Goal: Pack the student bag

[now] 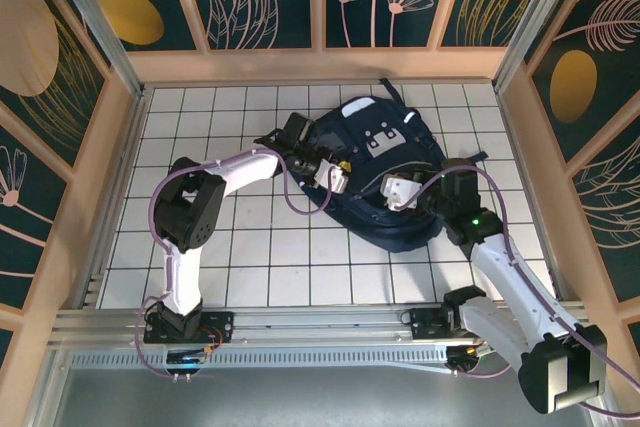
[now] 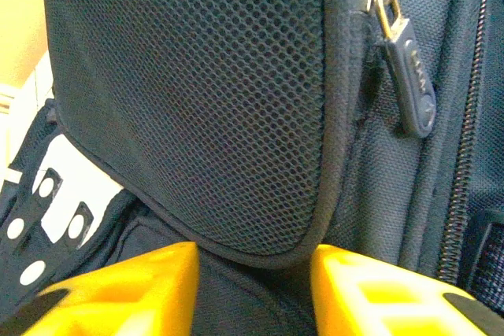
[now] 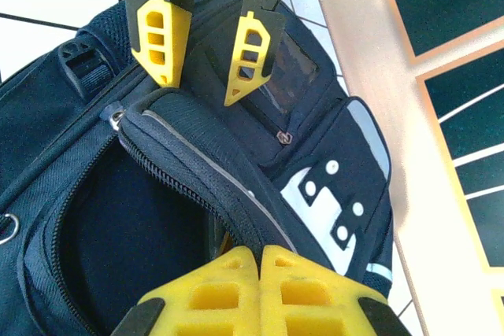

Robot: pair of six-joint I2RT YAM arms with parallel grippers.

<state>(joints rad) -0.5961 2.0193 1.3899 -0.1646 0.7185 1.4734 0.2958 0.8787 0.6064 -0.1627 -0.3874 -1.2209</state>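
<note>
The student bag [image 1: 385,162], dark navy with a pale grey buckle patch [image 3: 335,194], lies flat on the white tiled table at centre back. Its main compartment [image 3: 126,226] gapes open along the zip. My right gripper [image 3: 261,251] is shut on the raised zip-edged rim of the flap at the bag's near side [image 1: 393,192]. My left gripper [image 3: 198,90] comes in from the left [image 1: 338,181]. Its yellow fingers [image 2: 126,289] stand apart, just over the bag by the mesh pocket [image 2: 197,92], with nothing held between them. A zip pull [image 2: 413,84] hangs beside that pocket.
Wooden walls with dark patterned panels box in the table; the right wall [image 3: 370,68] runs close beside the bag. White tiles [image 1: 230,257] lie bare in front and to the left of the bag. A metal rail [image 1: 320,322] carries both arm bases.
</note>
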